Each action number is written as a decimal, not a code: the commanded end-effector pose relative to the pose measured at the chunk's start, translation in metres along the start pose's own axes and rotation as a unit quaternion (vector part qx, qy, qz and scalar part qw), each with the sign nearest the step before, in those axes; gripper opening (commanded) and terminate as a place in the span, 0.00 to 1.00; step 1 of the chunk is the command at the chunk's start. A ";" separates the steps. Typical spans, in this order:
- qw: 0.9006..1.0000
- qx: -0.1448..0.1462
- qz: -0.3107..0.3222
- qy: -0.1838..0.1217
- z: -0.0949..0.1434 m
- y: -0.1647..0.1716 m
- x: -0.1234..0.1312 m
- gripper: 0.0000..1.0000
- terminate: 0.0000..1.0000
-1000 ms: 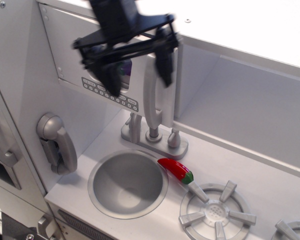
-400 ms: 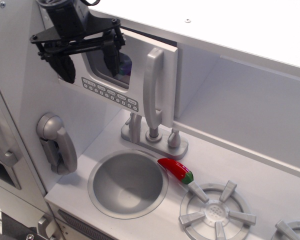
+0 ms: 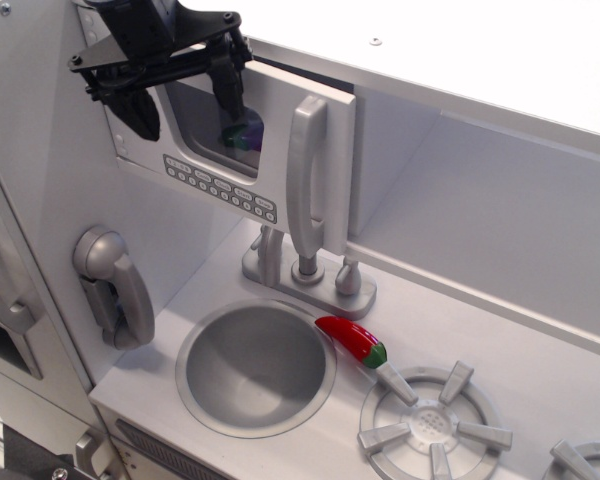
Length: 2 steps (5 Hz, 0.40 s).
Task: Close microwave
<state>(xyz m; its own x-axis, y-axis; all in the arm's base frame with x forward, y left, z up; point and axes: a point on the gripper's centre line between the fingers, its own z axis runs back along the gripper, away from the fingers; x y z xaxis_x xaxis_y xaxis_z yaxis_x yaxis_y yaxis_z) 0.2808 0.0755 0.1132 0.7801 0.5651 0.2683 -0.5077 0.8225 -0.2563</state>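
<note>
- A round grey metal-look sink basin (image 3: pixel 257 368) sits in the white toy-kitchen counter (image 3: pixel 480 330), directly below the microwave; nothing lies inside the bowl.
- A glossy red chilli pepper with a green stem end (image 3: pixel 352 341) lies on the counter at the basin's right rim, between the bowl and a grey spoked burner ring (image 3: pixel 432 423).
- A grey toy tap set (image 3: pixel 310 270) stands behind the basin, just under the microwave door.
- The white toy microwave with its clear window, row of small grey buttons and long vertical grey handle (image 3: pixel 280 160) occupies the upper cabinet, above the sink; its door stands slightly ajar, a dark gap showing along the top edge.
- Something purple and green shows dimly through the window; what it is cannot be told.
- The black robot gripper (image 3: pixel 185 100) hangs at the door's upper left, jaws spread wide, one finger over the window and the other off the door's left edge.
- A grey toy wall phone (image 3: pixel 115 285) hangs left of the sink.
</note>
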 end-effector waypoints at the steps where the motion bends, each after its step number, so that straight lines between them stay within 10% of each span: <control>1: 0.997 -0.057 0.001 -0.049 0.012 -0.005 0.012 1.00 0.00; 2: 0.997 -0.061 0.005 -0.048 0.013 -0.007 0.014 1.00 0.00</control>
<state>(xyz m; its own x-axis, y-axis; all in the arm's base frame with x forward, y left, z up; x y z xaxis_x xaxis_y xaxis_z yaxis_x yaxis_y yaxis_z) 0.2890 0.0740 0.1139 0.7487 0.5859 0.3102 -0.4818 0.8023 -0.3524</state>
